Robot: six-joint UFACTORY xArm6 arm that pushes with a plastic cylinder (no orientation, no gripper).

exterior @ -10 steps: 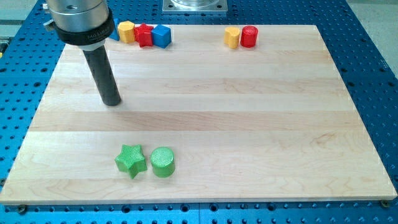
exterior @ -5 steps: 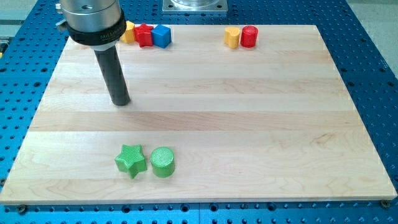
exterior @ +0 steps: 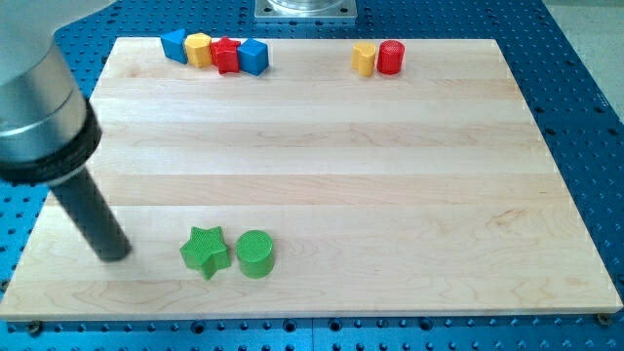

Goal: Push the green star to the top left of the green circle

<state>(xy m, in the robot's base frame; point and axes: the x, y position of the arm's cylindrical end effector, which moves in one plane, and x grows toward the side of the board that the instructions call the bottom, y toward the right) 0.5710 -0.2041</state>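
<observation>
Resting on the wooden board near its lower left corner, my tip touches no block and holds nothing, being only a bare dark rod with no jaws to open or close. The green star lies to the view's right of the tip, near it but apart, with bare wood between them. Just beside the star on its right sits the green circle, the two either touching or separated by a sliver I cannot make out; both stand close to the board's bottom edge. Nothing lies above the pair toward the view's top until the far edge of the board. Along that top edge, well apart from the green blocks, a row of four sits at the left: a blue block, a yellow block, a red block and a blue cube, packed side by side. Farther right along the same edge a second yellow block stands against a red cylinder. The arm's wide grey body fills the view's upper left corner.
</observation>
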